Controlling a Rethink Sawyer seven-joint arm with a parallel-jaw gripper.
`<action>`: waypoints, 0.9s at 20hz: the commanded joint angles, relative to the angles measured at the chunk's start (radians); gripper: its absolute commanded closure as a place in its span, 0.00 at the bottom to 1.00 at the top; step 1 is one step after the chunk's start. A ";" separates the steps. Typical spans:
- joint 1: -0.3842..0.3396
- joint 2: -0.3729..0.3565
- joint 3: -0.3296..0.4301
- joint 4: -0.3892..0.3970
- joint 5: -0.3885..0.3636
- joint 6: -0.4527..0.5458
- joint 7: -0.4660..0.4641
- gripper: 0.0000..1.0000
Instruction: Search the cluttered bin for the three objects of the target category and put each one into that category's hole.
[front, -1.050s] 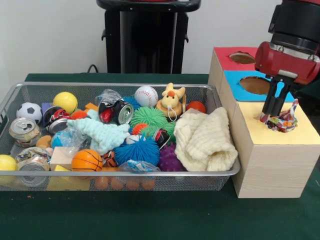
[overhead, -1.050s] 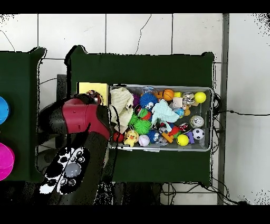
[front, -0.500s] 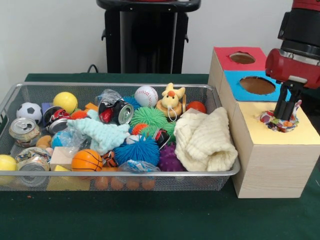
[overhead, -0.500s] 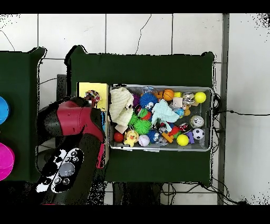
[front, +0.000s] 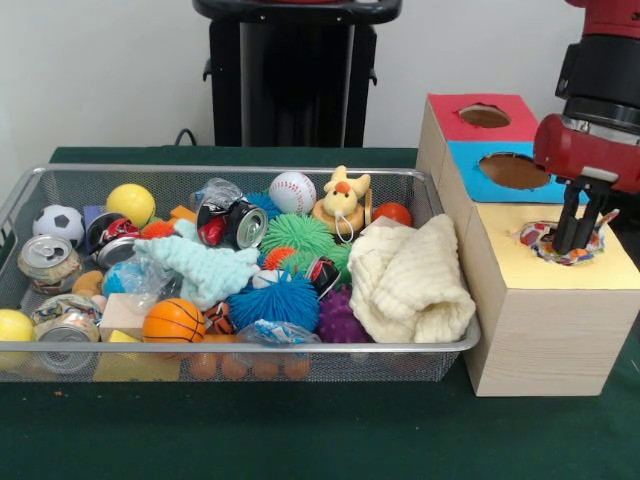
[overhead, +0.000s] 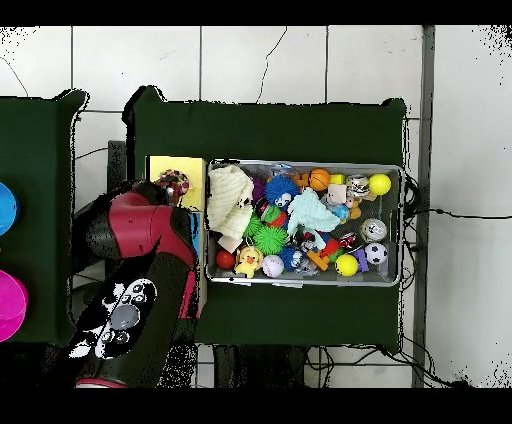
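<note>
I see the green table carrying a wire bin on the left of the front view and a wooden box just beside the bin's right end. The box top has three coloured panels in a row, each with a hole: red farthest back, blue in the middle, yellow nearest the camera.

My red and black arm comes down over the yellow panel. The gripper reaches into the yellow hole, its two fingers closed together and pinching nothing; a patterned wrapper sits crumpled in that hole, around the fingertips. In the overhead view the arm covers most of the box, and mainly the yellow panel with the wrapper shows.

The bin is full. A cream cloth lies at its right end, touching a purple spiky ball. Next to that is a blue spiky ball, with a green spiky ball behind. A light blue cloth lies mid-bin. A yellow plush toy sits by the far wall beside a baseball. A crushed can is near them; another can is at the left. A small basketball is at the front, a soccer ball and yellow ball far left.
</note>
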 joint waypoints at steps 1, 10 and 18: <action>0.041 0.043 -0.029 0.054 0.016 -0.030 0.248 1.00; -0.034 -0.026 0.007 0.122 -0.034 -0.003 0.156 1.00; -0.008 -0.027 -0.021 0.099 -0.024 0.027 0.164 1.00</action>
